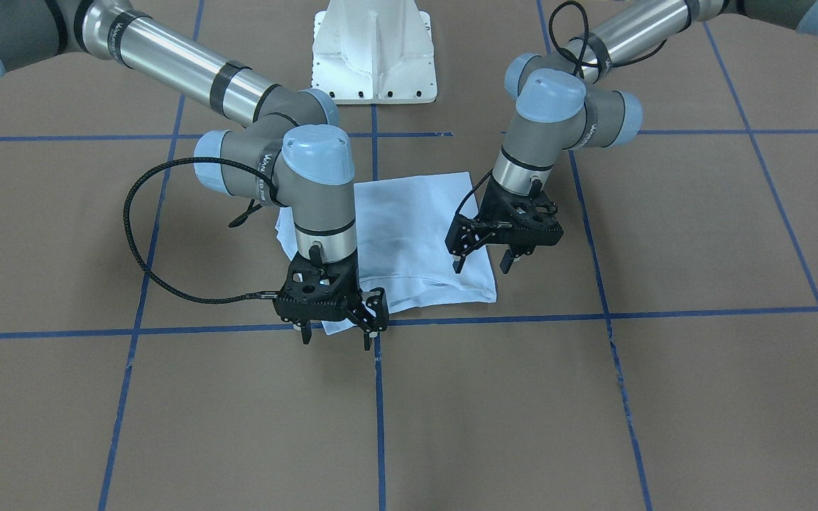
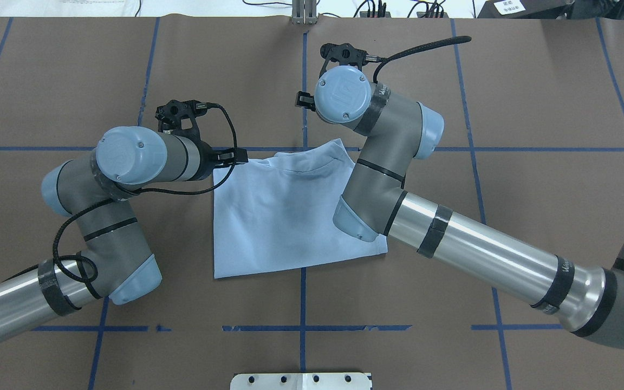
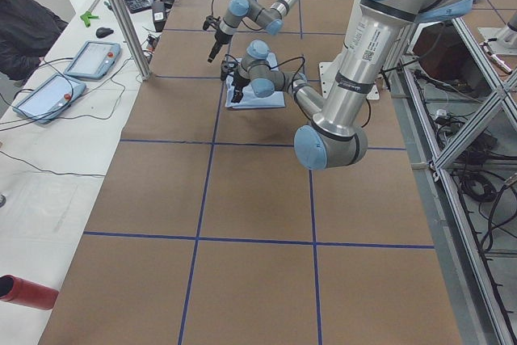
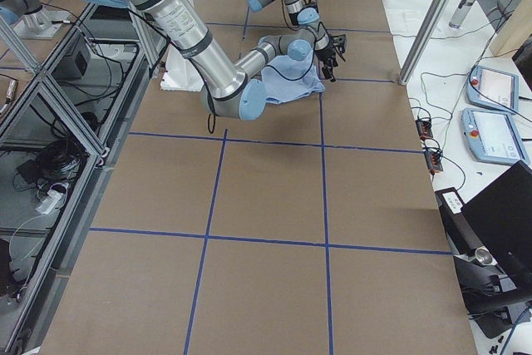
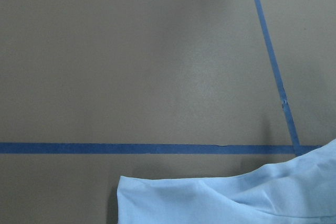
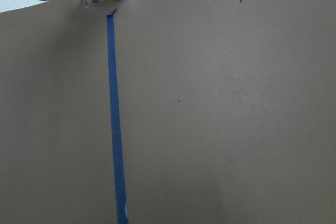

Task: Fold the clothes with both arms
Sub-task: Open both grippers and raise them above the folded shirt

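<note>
Right pincer (image 1: pixel 336 339) agape in front view

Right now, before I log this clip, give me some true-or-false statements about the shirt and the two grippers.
1. The light blue T-shirt lies folded on the table. True.
2. The left gripper is shut on the shirt. False: its fingers are apart above the shirt and hold nothing.
3. The right gripper has its fingers open. True.
4. The right wrist view shows the shirt. False: it shows the brown table and a blue tape line. The shirt's edge shows in the left wrist view.
</note>
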Tool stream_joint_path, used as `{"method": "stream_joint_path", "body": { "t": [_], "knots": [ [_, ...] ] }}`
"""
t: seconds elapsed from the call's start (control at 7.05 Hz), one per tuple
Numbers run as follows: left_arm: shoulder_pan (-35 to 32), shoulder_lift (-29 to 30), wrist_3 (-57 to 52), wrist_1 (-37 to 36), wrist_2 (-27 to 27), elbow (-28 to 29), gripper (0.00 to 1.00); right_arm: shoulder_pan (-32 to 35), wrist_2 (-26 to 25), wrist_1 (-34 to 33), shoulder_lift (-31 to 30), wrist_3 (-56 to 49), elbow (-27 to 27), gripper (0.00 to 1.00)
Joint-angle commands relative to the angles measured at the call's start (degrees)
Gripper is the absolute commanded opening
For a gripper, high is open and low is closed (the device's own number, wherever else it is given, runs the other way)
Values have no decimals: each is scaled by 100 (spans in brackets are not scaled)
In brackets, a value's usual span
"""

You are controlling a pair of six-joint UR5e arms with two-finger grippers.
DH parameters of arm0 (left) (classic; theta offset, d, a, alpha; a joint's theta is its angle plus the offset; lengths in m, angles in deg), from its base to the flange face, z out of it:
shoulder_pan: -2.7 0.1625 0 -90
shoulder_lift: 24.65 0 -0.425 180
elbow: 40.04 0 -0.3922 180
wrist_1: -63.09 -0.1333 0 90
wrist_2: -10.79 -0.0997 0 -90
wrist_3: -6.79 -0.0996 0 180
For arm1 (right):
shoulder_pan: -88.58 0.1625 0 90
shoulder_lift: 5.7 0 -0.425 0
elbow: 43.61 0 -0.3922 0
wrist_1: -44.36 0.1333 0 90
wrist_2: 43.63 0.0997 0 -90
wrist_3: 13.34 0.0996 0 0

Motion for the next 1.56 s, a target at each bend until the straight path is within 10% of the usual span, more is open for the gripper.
{"method": "stream_joint_path", "body": {
  "t": [0.0,0.57,0.71,1.42],
  "knots": [
    [38,269,758,-3,-6,293,52,-3,15,11,-97,-3,71,100],
    [48,315,927,-29,-15,462,51,-12,6,19,-106,6,71,100],
    [48,315,918,-29,-6,462,1,-12,6,19,-106,6,79,100],
    [-198,324,497,-29,-226,663,0,-21,-20,28,-159,6,123,100]
  ]
}}
